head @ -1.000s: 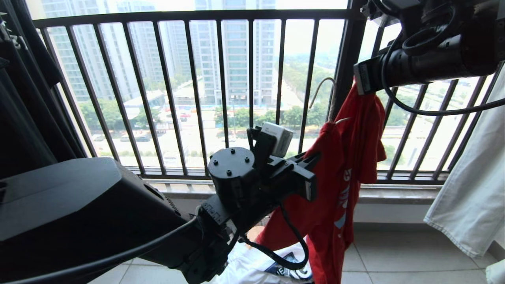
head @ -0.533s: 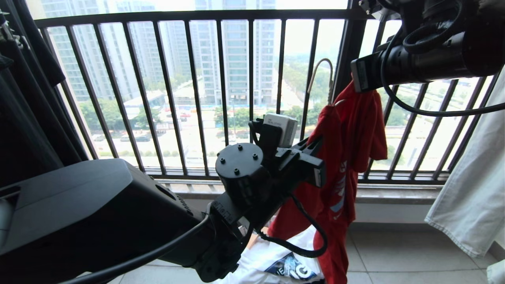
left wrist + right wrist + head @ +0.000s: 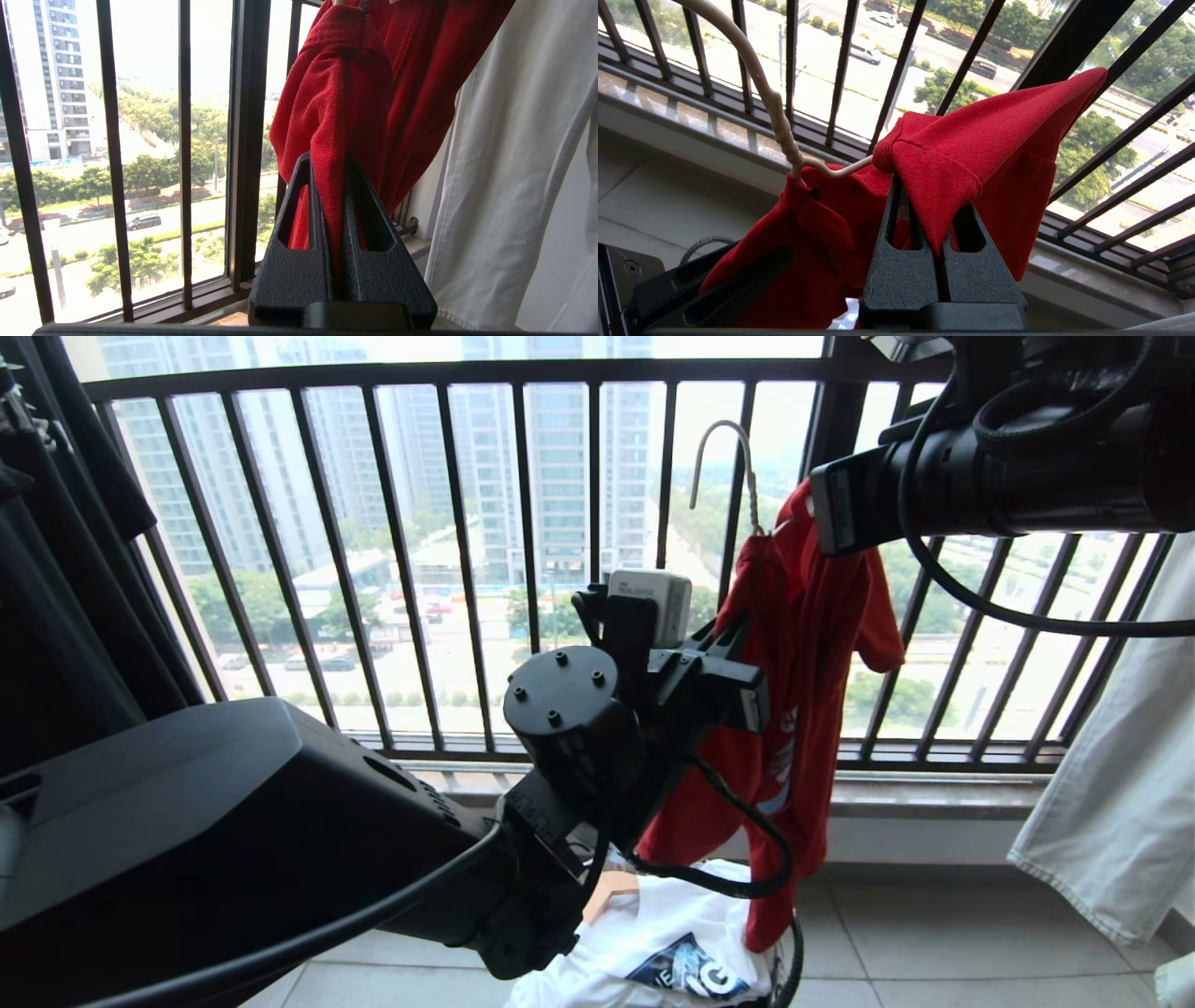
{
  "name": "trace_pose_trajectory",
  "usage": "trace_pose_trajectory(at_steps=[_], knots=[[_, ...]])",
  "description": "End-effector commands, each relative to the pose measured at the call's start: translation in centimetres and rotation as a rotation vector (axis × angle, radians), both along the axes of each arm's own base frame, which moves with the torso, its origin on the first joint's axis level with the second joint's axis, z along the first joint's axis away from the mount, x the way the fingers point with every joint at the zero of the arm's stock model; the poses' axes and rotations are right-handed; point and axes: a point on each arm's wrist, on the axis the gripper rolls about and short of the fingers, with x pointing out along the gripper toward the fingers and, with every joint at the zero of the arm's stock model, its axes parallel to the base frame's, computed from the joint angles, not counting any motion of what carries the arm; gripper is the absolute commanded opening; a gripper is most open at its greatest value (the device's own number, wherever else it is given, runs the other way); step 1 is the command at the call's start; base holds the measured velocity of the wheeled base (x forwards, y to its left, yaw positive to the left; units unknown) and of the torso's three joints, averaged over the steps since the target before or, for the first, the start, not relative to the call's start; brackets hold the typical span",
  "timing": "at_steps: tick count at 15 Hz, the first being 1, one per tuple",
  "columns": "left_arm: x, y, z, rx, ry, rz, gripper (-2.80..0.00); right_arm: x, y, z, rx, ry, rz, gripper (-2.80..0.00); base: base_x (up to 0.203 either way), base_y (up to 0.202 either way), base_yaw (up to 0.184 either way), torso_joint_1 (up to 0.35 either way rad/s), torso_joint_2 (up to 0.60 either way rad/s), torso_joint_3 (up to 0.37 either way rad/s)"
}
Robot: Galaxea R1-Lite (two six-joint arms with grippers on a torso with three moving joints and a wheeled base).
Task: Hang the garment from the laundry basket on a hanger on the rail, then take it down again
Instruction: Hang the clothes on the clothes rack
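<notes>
1. While black cloth (image 3: 56, 616) hangs far left of the head view, the left gripper (image 3: 334, 182) sits frame centre, jaws pinched narrow on a fold of the red T-shirt (image 3: 803, 644).
2. White printed garment (image 3: 653, 943) lies lower centre, w/ the basket rim (image 3: 794, 961) just showing beside it.
3. Hanger (image 3: 724, 457): hook sticks up free, upper centre, in front of the window railing (image 3: 448, 373); wire runs into the shirt's neck.
4. Right gripper (image 3: 941, 210), upper right of frame, is clamped tight on the shirt's shoulder.
5. White fabric (image 3: 1111, 784) hangs far right, apart from the shirt.
</notes>
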Motion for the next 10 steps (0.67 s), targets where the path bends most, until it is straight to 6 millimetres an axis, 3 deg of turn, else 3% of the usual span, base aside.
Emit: trace_pose_trajectory(at_steps=[1,7,10], knots=[[-0.1,0.1,0.6,-0.02,-0.014,0.004,-2.8,-1.1,0.5,0.2,0.007,-0.021,0.033,-2.8,0.0,0.0,0.0,0.0,0.0,0.0],[-0.1,0.2,0.6,-0.011,-0.049,0.03,-2.8,-3.0,1.7,0.3,0.012,-0.035,0.106,-2.8,0.0,0.0,0.0,0.0,0.0,0.0],[-0.7,0.4,0.7,-0.006,-0.047,0.017,-2.8,-2.8,2.2,0.0,-0.015,-0.033,0.121,-2.8,0.0,0.0,0.0,0.0,0.0,0.0]])
